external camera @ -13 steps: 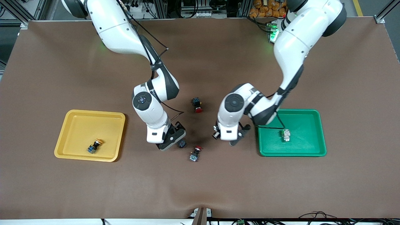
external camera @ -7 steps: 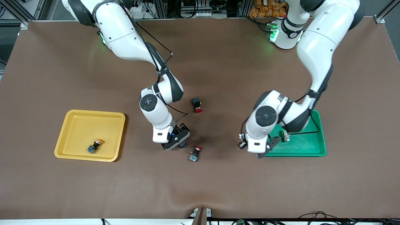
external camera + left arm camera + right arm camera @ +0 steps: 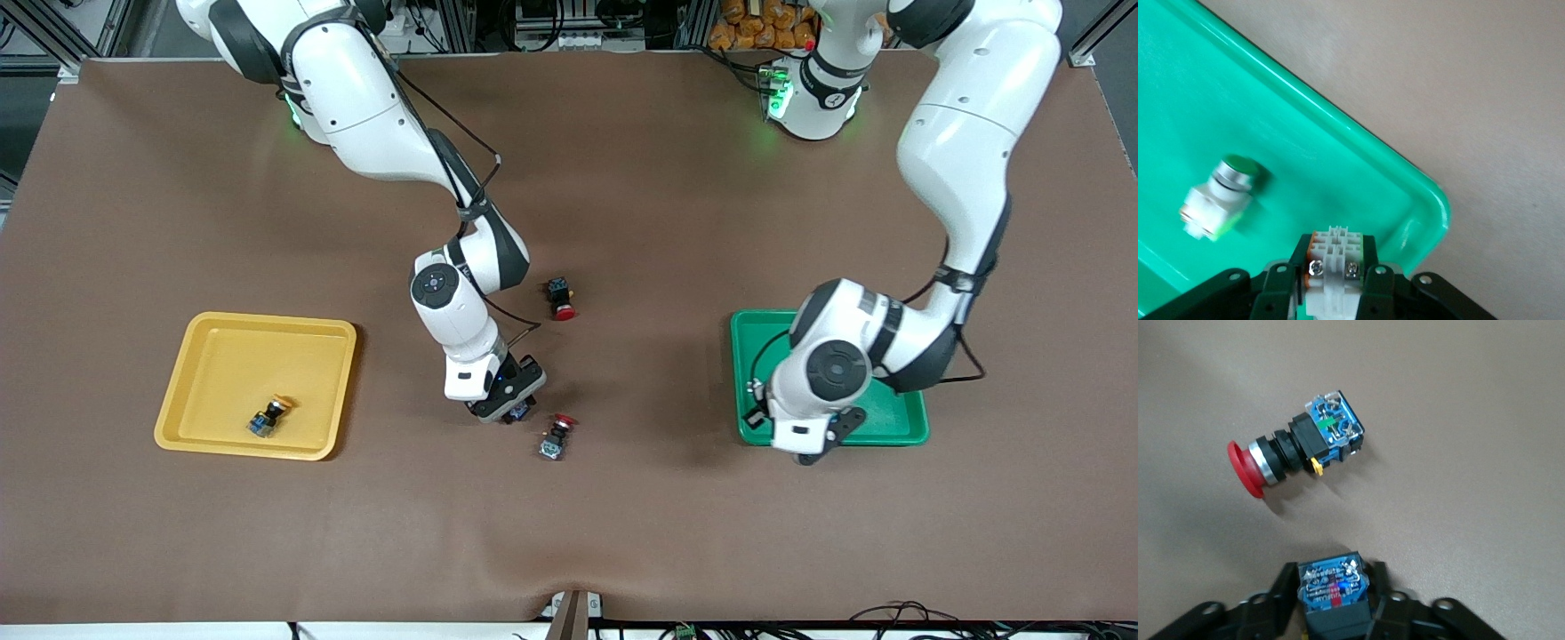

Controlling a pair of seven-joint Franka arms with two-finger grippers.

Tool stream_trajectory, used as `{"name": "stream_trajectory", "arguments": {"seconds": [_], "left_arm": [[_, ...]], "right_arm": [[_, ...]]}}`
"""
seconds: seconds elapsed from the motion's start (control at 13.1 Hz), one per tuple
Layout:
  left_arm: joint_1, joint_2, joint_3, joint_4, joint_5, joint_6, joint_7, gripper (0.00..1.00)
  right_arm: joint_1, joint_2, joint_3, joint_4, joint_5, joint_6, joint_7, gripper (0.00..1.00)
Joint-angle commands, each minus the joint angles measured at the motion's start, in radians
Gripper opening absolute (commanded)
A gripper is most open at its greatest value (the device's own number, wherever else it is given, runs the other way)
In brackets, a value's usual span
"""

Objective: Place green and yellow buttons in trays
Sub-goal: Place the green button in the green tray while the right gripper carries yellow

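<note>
Brown cloth covers the table [image 3: 622, 533], with metal framing and cables along its top edge.

From its base, the right arm bends down to the middle of the table, wrist pointing steeply down. The right gripper [image 3: 508, 411] sits low at the cloth, its fingers [image 3: 1281, 587] closing on a black-and-blue button [image 3: 1333, 588]; the small print on that switch's blue end is too fine to read. Just beside this gripper, toward the front camera, a red-capped switch [image 3: 555, 438] lies on its side. A second red switch [image 3: 560, 298] lies near the arm's wrist joint, toward the bases.

The left arm arcs out wide and folds back, its wrist over the green tray [image 3: 898, 427]. The left gripper [image 3: 1337, 293] hangs over that tray's corner nearest the front camera, clamped on a whitish button [image 3: 1335, 257]. Under it, a little farther into the tray, another whitish button with a green tip [image 3: 1219, 199] lies on its side.

Well off from the right gripper, toward that arm's end of the table, the yellow tray [image 3: 213, 333] holds an orange-capped button [image 3: 268, 418].
</note>
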Motion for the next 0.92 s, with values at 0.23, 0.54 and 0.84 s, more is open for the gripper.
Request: {"name": "stream_trajectory", "arguments": {"seconds": [0.23,0.54,0.84], "left_arm": [[0.168,-0.102,-0.014,-0.120,0.017,-0.025,0.256,0.00],[0.260,-0.098,-0.014,-0.188,0.017,0.075,0.348,0.00],[0.271,-0.102,-0.012,-0.212,0.017,0.103,0.425,0.99]], "right_arm": [[-0.070,-0.202,-0.008,-0.129,0.020,0.000,-0.011,0.00],[-0.182,-0.385,-0.008,-0.260,0.020,-0.043,-0.011,0.00],[-0.378,-0.518,-0.009,-0.321,0.020,-0.269,-0.014,0.00]]}}
